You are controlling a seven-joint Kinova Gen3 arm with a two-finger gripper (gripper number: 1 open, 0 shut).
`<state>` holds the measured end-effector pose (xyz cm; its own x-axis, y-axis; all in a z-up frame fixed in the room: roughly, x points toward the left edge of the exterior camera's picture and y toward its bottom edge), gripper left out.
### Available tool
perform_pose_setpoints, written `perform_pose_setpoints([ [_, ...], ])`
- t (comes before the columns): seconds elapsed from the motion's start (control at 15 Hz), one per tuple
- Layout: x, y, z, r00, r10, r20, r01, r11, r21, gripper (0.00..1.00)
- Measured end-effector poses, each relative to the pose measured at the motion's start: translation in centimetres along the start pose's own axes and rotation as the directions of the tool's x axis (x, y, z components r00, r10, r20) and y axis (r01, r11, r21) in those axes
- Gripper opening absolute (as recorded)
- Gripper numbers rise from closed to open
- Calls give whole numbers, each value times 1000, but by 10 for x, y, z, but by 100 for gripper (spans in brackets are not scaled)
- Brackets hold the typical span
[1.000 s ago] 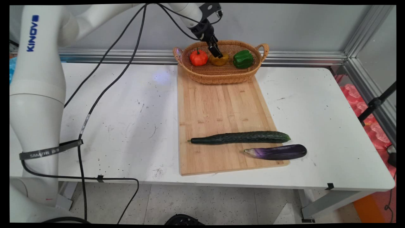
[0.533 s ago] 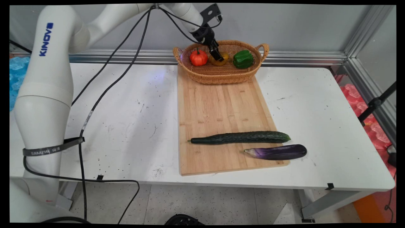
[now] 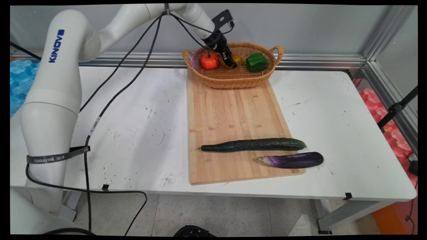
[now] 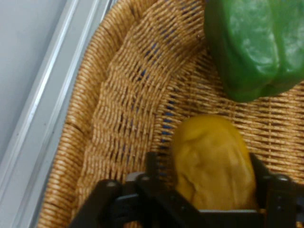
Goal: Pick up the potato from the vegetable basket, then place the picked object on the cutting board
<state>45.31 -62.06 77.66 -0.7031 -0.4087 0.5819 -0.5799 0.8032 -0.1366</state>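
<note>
The yellow pepper point(image 4: 213, 161) is being pinched from both sides by the gripper point(image 4: 209, 190) inside the woven basket point(image 3: 233, 78) at the counter's far edge. It is being kept between the orange pumpkin point(image 3: 209, 61) and the green pepper point(image 3: 256, 62). The smooth, round pepper could be squeezed out and dropped, or the pumpkin bumped.

In the basket point(image 3: 233, 78) at the board's point(image 3: 233, 113) far end, three vegetables sit side by side.
</note>
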Motion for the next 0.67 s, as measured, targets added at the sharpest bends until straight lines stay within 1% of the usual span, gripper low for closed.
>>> perform_pose_setpoints([
  [0.33,-1,2,3,1000,-5,-4,5,1000,-16,0],
  [0.67,8,8,-5,999,-23,-27,23,1000,-14,0],
])
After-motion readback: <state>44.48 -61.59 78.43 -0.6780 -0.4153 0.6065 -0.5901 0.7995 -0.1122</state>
